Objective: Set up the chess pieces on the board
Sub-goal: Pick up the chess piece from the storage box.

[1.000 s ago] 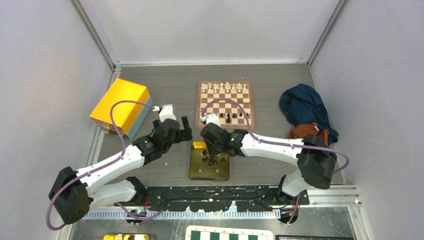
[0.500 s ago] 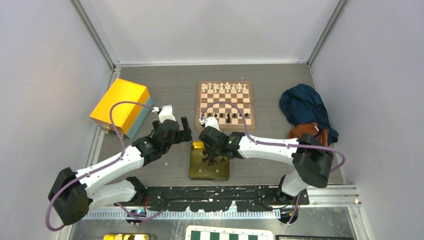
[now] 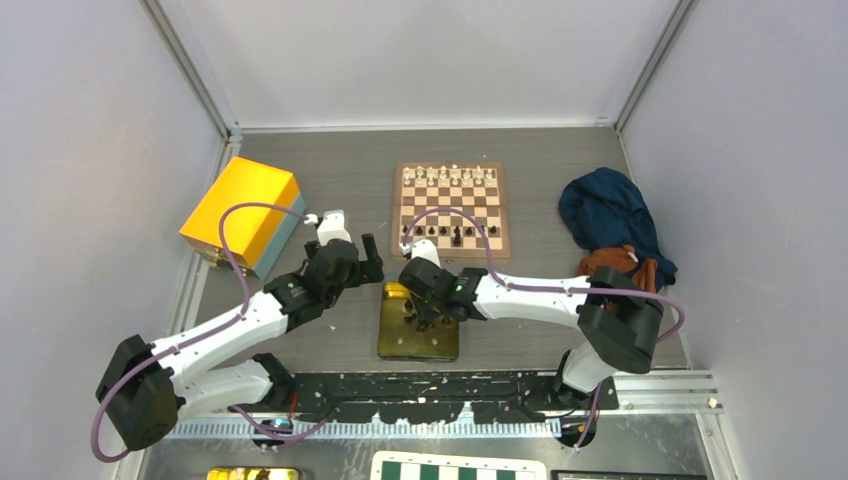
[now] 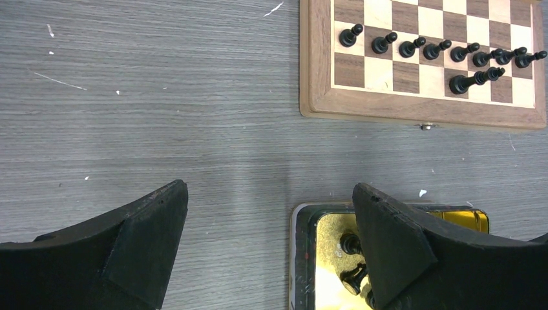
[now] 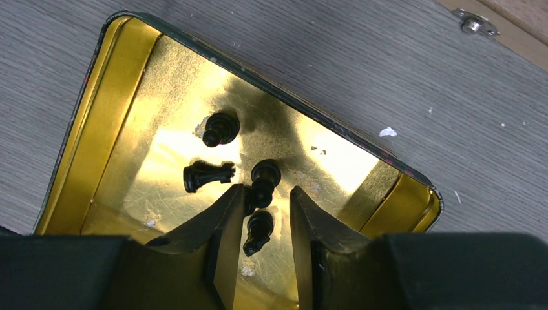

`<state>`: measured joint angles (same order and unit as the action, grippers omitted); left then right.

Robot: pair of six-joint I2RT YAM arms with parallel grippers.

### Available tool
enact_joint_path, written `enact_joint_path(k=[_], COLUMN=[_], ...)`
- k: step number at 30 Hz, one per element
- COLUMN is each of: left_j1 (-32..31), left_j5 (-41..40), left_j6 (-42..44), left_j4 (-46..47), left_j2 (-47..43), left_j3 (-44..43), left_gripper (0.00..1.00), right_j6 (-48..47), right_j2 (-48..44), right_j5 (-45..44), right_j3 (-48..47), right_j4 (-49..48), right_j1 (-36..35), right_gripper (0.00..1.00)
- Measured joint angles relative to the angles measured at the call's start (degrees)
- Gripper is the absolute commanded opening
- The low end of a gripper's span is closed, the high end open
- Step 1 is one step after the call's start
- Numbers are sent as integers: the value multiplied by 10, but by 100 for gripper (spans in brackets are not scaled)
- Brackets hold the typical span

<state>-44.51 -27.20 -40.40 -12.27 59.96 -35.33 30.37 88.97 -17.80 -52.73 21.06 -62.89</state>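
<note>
The wooden board (image 3: 398,208) holds cream-white pieces (image 3: 450,177) on its far rows and black pieces (image 3: 447,233) on a near row. In the left wrist view a row of black pawns (image 4: 413,46) and one taller black piece (image 4: 475,79) stand on the board (image 4: 420,108). My right gripper (image 5: 265,194) is low inside the gold tin (image 5: 129,84), open, its jaws straddling a lying black piece (image 5: 258,232). Four more black pieces lie nearby (image 5: 220,127). My left gripper (image 4: 270,194) is wide open and empty over the table, beside the tin (image 4: 304,219).
A yellow box (image 3: 240,208) stands at the left. A blue cloth (image 3: 605,215) and an orange cloth (image 3: 615,262) lie at the right. A green-and-white checkered board (image 3: 455,468) lies at the near edge. The tin (image 3: 395,335) sits just in front of the board.
My right gripper has shifted lower into the tin. The left arm has not moved.
</note>
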Motion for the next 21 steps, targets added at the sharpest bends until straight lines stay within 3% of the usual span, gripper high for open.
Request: enact_joint_path(k=[10, 15, 21], left_j1=[0, 0, 0], left_j5=[0, 0, 0], left_j6=[-1, -1, -1], left_j4=[0, 0, 0], left_j2=[0, 0, -1], left_j3=[0, 0, 0], left_gripper=[100, 100, 100], right_j6=[1, 2, 1], right_j2=[5, 5, 4], right_j5=[5, 5, 3], right_j3=[1, 1, 0], right_j4=[-6, -6, -2], right_j1=[0, 0, 0], right_gripper=[19, 2, 1])
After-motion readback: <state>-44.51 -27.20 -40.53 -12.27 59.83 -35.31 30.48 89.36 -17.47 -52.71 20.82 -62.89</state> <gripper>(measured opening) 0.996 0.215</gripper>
